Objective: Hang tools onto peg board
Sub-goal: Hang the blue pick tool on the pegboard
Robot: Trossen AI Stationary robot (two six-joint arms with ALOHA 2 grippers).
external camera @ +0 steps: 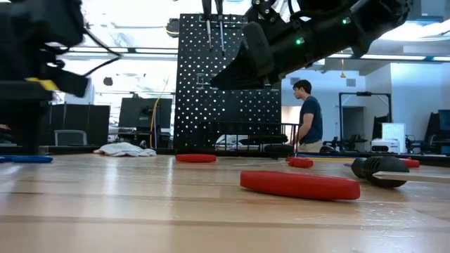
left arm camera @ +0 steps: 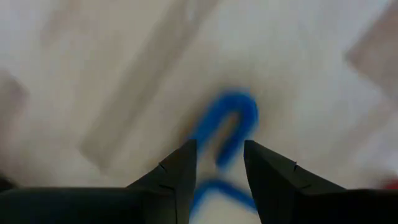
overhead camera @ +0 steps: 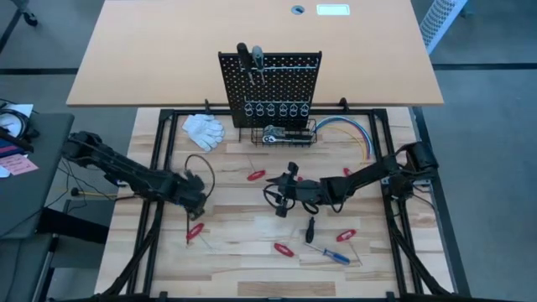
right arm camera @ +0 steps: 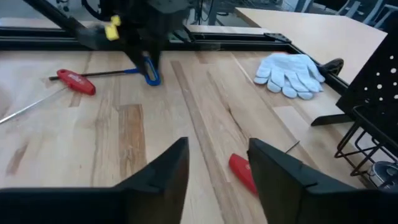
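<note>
Where the peg board stands: upright at the far side of the light wooden table, about midway across.
Hung already: two dark-handled screwdrivers side by side at the board's top left corner.
Wire basket: at the board's foot, below the row of silver rings; a chrome ratchet wrench lies in it.
Left gripper: down at the tabletop on the left side of the table, its fingers parted over a blue loop-handled tool that runs between them and juts out ahead.
Right gripper: above the middle of the table, in front of the board; fingers apart, holding nothing.
Under the right gripper: a red-handled tool lies on the wood, apart from the fingers.
Loose tools, left: one red-handled tool near the left gripper, on the side away from the board.
Loose tools, right: a black-handled screwdriver, a blue-handled screwdriver and three more red handles lie spread over the near and right parts of the table.
White gloves: on the table just left of the board's foot.
Coloured cables: curving away to the right of the basket.
Beyond the table: a person stands in the room.
</note>
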